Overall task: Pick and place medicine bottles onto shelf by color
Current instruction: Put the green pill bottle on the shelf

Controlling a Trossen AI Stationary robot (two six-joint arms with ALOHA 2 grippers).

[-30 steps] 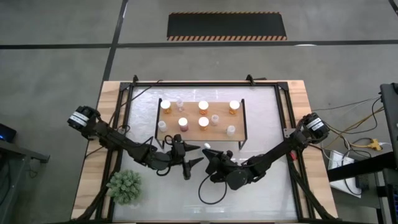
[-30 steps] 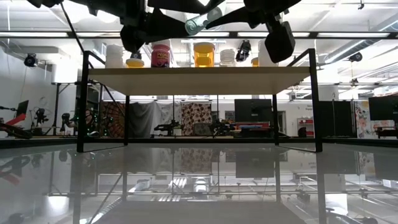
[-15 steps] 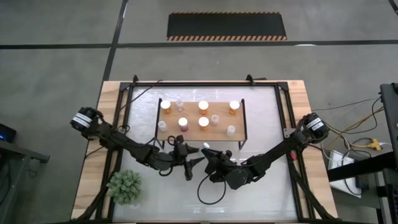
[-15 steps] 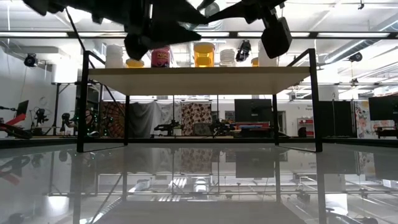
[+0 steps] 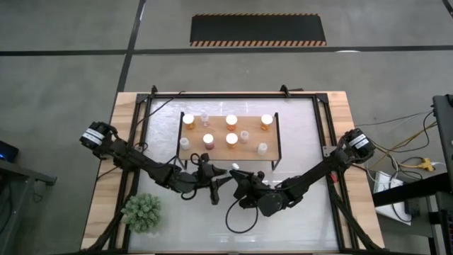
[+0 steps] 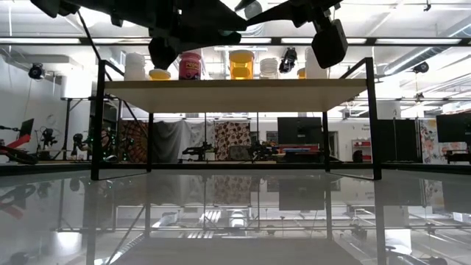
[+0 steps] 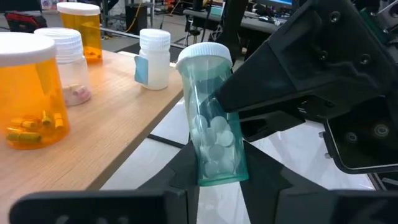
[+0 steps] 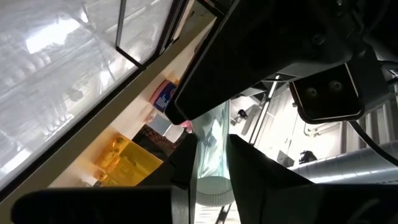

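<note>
A greenish clear bottle [image 7: 211,134] with a white cap and white pills hangs in the air just before the near edge of the light-wood shelf [image 5: 249,150]. Its cap shows in the high view [image 5: 235,168]. My right gripper [image 8: 212,155] is shut on it. My left gripper [image 7: 221,163] comes from the table's left and has its two fingers at the bottle's lower body. Several white-capped bottles stand on the shelf: orange ones [image 5: 231,120], a reddish one [image 5: 208,140] and white ones [image 5: 262,148]. My right gripper pinches the bottle's upper body [image 7: 219,102] just below the cap between its two fingers, coming from the table's right. The bottle is clear of table and shelf, cap upward and tilted. My left gripper's fingers [image 7: 186,168] lie against the two sides of the bottle's lower body [image 7: 208,163], near its base, coming from the table's left.
The shelf board [image 6: 235,94] stands on thin black legs over the glossy table top. A green spiky plant [image 5: 144,212] sits at the near left corner. The black frame [image 5: 233,94] runs round the table.
My left gripper has closed further at the bottle in my right gripper, and its fingers now stand about the bottle's base. The bottle has stayed at about the same height in the right gripper.
</note>
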